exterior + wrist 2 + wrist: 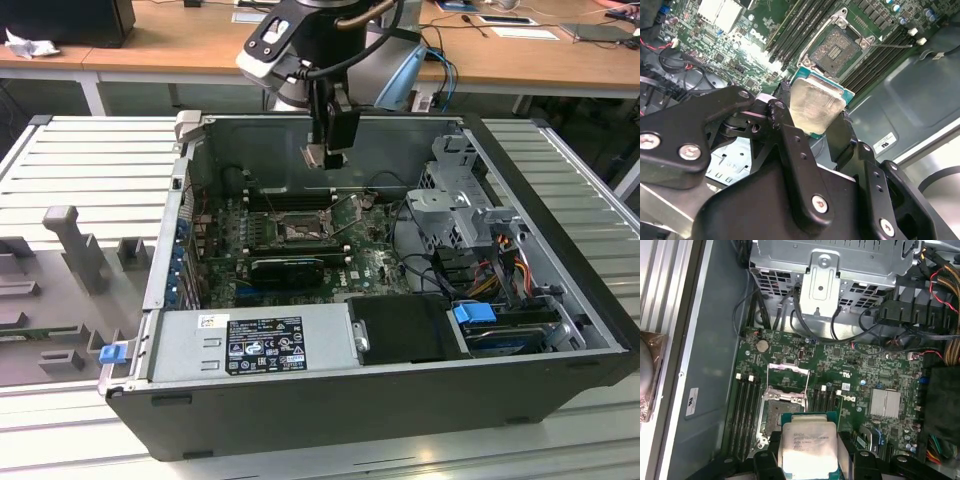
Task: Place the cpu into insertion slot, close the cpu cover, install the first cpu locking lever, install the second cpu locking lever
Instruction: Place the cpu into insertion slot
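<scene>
Edges are where the pincer (326, 150), upper middle in the exterior view, pinches the chip (807, 447); light, stiff, likely fragile.

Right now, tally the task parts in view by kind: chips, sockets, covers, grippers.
cpu: 1, clamped in the gripper above the board
insertion slot: 1, empty
cpu cover: 1, swung open
gripper: 1
Total: 4
</scene>
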